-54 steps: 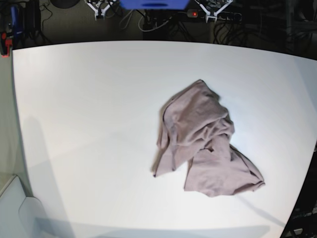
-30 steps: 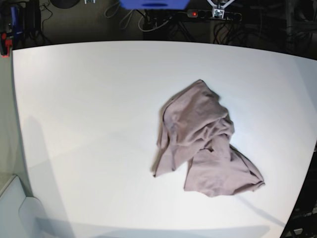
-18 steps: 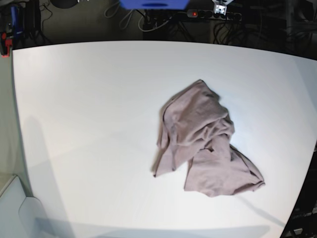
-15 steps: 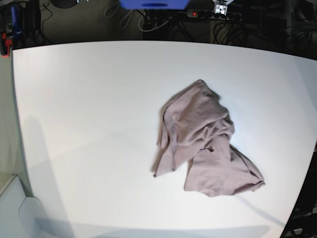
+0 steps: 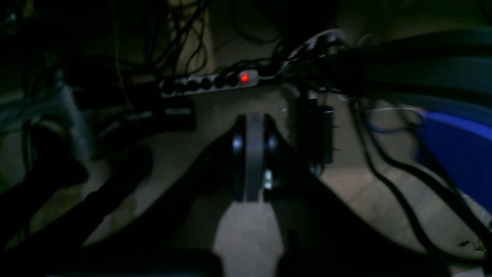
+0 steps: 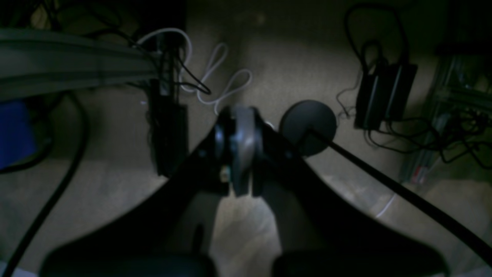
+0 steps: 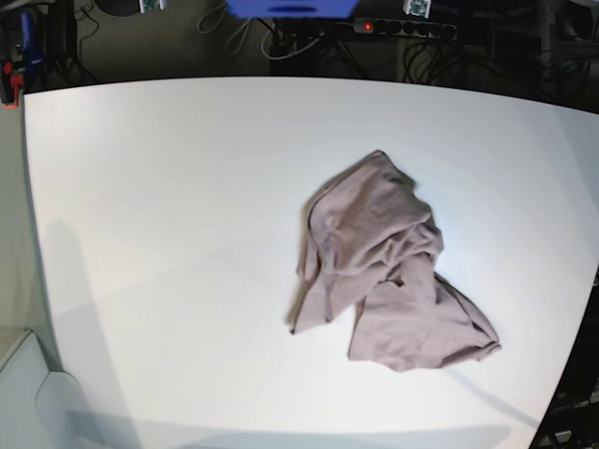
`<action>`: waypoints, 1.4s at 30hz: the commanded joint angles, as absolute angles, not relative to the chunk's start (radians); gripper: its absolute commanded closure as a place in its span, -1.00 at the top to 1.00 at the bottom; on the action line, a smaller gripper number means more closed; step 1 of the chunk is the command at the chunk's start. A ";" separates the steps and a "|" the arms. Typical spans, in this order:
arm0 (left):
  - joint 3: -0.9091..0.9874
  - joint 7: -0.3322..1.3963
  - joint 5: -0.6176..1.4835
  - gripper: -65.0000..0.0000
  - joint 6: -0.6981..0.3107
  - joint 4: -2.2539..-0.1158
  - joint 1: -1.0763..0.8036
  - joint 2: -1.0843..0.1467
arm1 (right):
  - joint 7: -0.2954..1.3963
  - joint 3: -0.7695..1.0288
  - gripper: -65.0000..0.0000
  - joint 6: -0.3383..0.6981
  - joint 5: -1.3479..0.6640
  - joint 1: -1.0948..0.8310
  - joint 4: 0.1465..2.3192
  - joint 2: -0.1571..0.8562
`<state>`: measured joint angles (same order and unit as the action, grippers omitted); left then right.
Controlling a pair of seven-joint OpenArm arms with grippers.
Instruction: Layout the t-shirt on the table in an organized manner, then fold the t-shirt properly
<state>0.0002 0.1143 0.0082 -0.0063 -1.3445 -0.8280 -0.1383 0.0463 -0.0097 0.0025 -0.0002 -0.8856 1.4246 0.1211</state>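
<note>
The mauve-pink t-shirt lies crumpled in a heap on the white table, right of centre in the base view. Both arms are pulled back beyond the table's far edge, well away from the shirt. Only a small tip of my left gripper and of my right gripper shows at the top rim. In the left wrist view my left gripper is shut on nothing above the floor. My right gripper is likewise shut and empty. Neither wrist view shows the shirt.
A power strip with a red light, a blue object and tangled cables lie on the floor behind the table. A round black base and a black adapter sit below the right gripper. A red item is at the far left corner.
Both grippers have drawn back toward the top edge of the base view and now barely show. The t-shirt has not moved.
</note>
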 commanded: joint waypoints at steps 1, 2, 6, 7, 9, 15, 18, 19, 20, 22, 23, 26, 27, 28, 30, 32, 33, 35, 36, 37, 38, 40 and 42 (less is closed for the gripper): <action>0.018 0.099 0.008 -0.99 0.004 -1.397 -0.858 -0.151 | 0.035 -0.008 -1.00 0.005 -0.001 -0.921 1.466 0.127; 0.033 0.101 0.008 -0.99 0.004 -1.428 -0.872 -0.147 | 0.035 -0.008 -1.00 0.005 -0.001 -0.935 1.497 0.127; 0.085 0.223 0.010 -0.99 0.004 -1.546 -0.897 -0.145 | 0.038 -0.007 -1.00 0.005 -0.001 -0.986 1.607 0.127; 0.099 0.266 0.012 -0.99 0.004 -1.583 -0.903 -0.145 | 0.038 -0.007 -1.00 0.005 -0.001 -0.998 1.630 0.127; 0.122 0.326 0.042 -0.99 -0.001 -1.643 -0.914 -0.147 | 0.039 -0.001 -1.00 0.005 -0.001 -1.018 1.670 0.127; 0.182 0.418 0.165 -0.99 -0.002 -1.782 -0.944 -0.171 | 0.136 -0.005 -1.00 0.005 -0.001 -1.052 1.776 0.150; 0.188 0.429 0.170 -0.99 -0.002 -1.828 -0.972 -0.183 | 0.151 -0.005 -1.00 0.005 -0.001 -1.070 1.824 0.154; 0.188 0.429 0.170 -0.99 -0.002 -1.842 -0.980 -0.183 | 0.151 -0.002 -1.00 0.005 -0.001 -1.082 1.839 0.156; 0.188 0.429 0.168 -0.99 -0.002 -1.854 -0.989 -0.183 | 0.150 -0.001 -1.00 0.005 -0.001 -1.092 1.854 0.156; 0.189 0.426 0.170 -0.99 -0.002 -1.883 -1.009 -0.183 | 0.150 0.001 -1.00 0.005 -0.001 -1.110 1.894 0.156; 0.189 0.426 0.170 -0.99 -0.002 -1.900 -1.017 -0.183 | 0.150 0.001 -1.00 0.005 -0.001 -1.116 1.910 0.156; 0.189 0.424 0.170 -0.99 -0.002 -1.954 -1.040 -0.183 | 0.150 0.001 -1.00 0.005 -0.001 -1.127 1.956 0.156; 0.189 0.424 0.170 -0.99 -0.002 -1.969 -1.044 -0.183 | 0.150 0.001 -1.00 0.005 -0.001 -1.127 1.965 0.156; 0.189 0.424 0.170 -0.99 -0.002 -1.983 -1.046 -0.183 | 0.150 -0.002 -1.00 0.005 -0.001 -1.127 1.975 0.156; 0.189 0.424 0.170 -0.99 -0.002 -1.997 -1.044 -0.183 | 0.150 -0.005 -1.00 0.005 -0.001 -1.127 2.000 0.156; 0.191 0.424 0.170 -0.99 -0.001 -2.003 -1.040 -0.183 | 0.145 -0.005 -1.00 0.005 -0.001 -1.127 2.026 0.153; 0.191 0.423 0.170 -0.99 -0.001 -2.006 -1.038 -0.183 | 0.143 -0.005 -1.00 0.005 -0.001 -1.127 2.034 0.153; 0.193 0.421 0.170 -0.99 0.002 -2.017 -1.033 -0.183 | 0.142 -0.005 -1.00 0.005 -0.001 -1.118 2.040 0.153; 0.200 0.421 0.170 -0.99 0.001 -2.022 -1.032 -0.183 | 0.142 -0.005 -1.00 0.005 -0.001 -1.115 2.040 0.151; 0.211 0.421 0.171 -0.99 -0.002 -2.023 -1.027 -0.179 | 0.142 -0.005 -1.00 0.005 -0.001 -1.107 2.040 0.151; 0.219 0.421 0.171 -0.99 -0.002 -2.026 -1.013 -0.176 | 0.142 -0.005 -1.00 0.005 -0.001 -1.099 2.040 0.151; 0.234 0.421 0.171 -0.99 -0.002 -2.026 -0.986 -0.174 | 0.142 -0.005 -1.00 0.005 -0.002 -1.082 2.040 0.150; 0.248 0.421 0.171 -0.99 -0.002 -2.026 -0.966 -0.174 | 0.142 -0.005 -1.00 0.005 -0.002 -1.056 2.040 0.150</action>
<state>0.2417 0.4374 0.1730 -0.0040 -2.0094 -0.9466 -0.1711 0.1646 -0.0078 0.0032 -0.0010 -1.0428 2.0243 0.1482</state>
